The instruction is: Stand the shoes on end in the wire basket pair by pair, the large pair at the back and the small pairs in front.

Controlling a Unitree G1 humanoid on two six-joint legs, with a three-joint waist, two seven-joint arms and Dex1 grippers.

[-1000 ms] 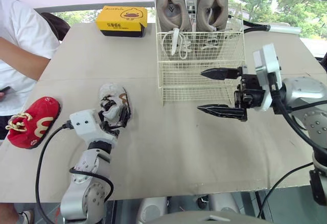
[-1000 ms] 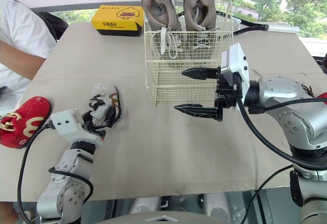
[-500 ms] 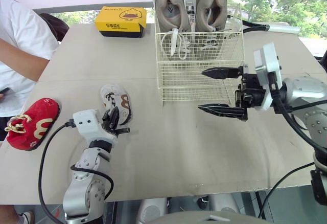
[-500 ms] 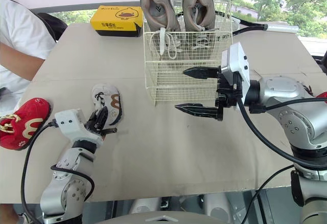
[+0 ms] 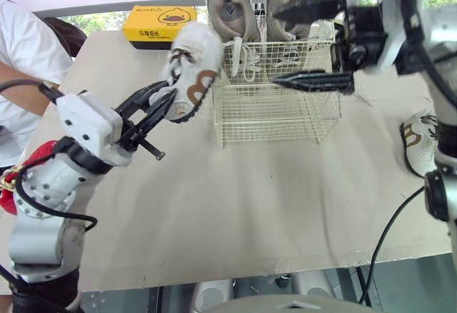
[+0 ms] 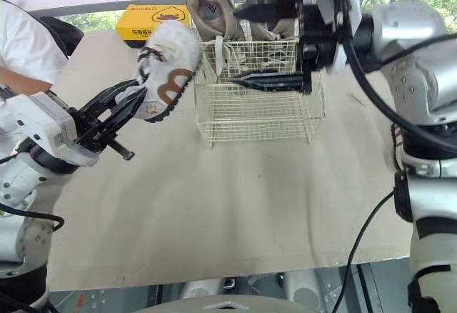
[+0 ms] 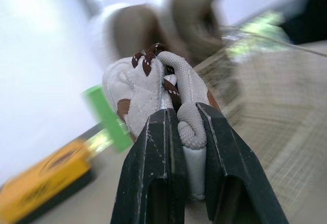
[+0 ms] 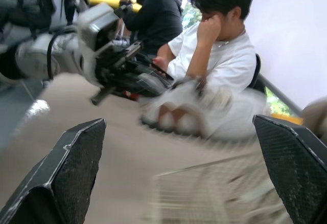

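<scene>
Left wrist view, left gripper: clamped on the collar of the small white shoe.
Shoe's axis: slants from the claw toward the upper centre of the left eye view, far end highest, clear of the table.
Wire basket: upper centre, just right of the shoe; large pair on end at its back, front section looks free.
Right gripper: spread wide, holding nothing, at the basket's right side.
Nearer arm: right, by my judgement.

Silver-grey arms, white boxy wrist units, black cables; left gripper and right gripper have black, pointed fingers.
</scene>
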